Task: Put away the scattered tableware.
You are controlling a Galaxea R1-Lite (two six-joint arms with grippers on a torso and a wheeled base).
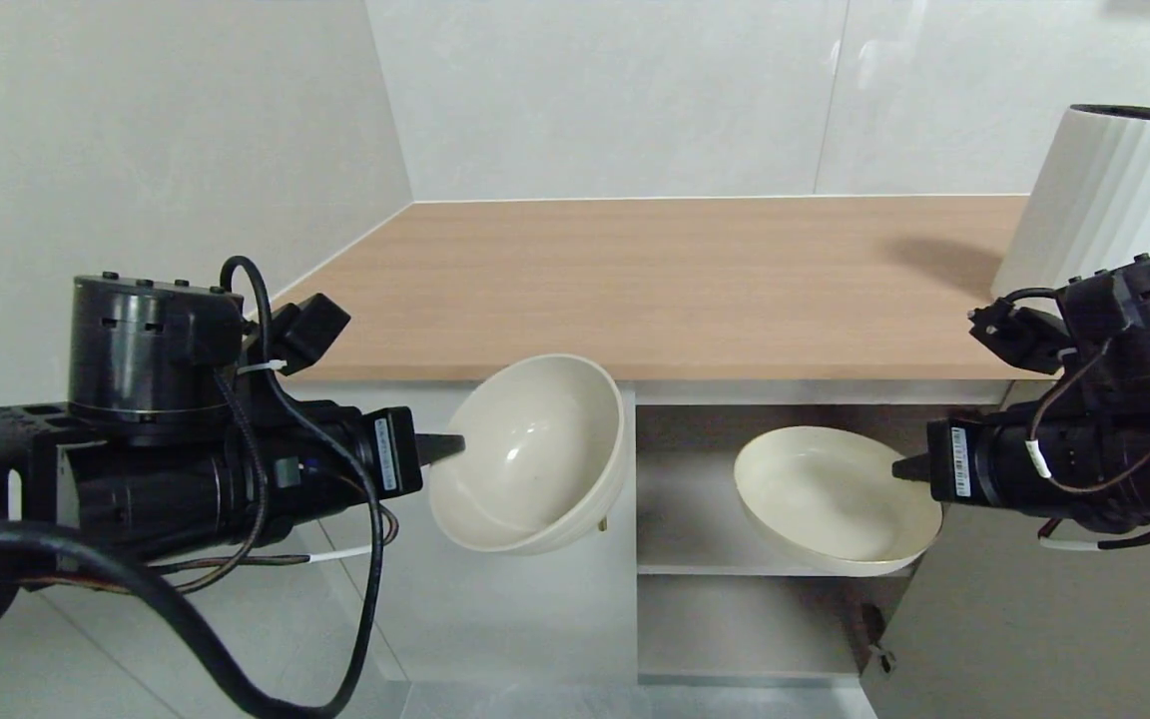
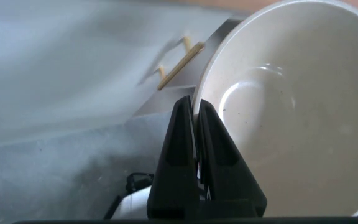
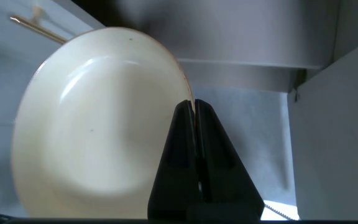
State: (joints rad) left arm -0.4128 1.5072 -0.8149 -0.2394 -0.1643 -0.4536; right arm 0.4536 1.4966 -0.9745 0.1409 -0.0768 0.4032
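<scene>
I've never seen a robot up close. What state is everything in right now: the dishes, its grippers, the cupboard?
Bowl: held in the air by its rim, tilted, nothing in it.
Plate: held by its rim in front of the open cupboard, nothing on it.
Left gripper: shut on the bowl.
Right gripper: shut on the plate.
Cupboard: right side open.
Left door: looks shut.
White ribbed container: upright on the countertop.

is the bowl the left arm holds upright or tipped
Tipped. The bowl, pinched at its rim by the left tool, has its opening leaning toward that arm rather than straight up. It is empty.
</scene>
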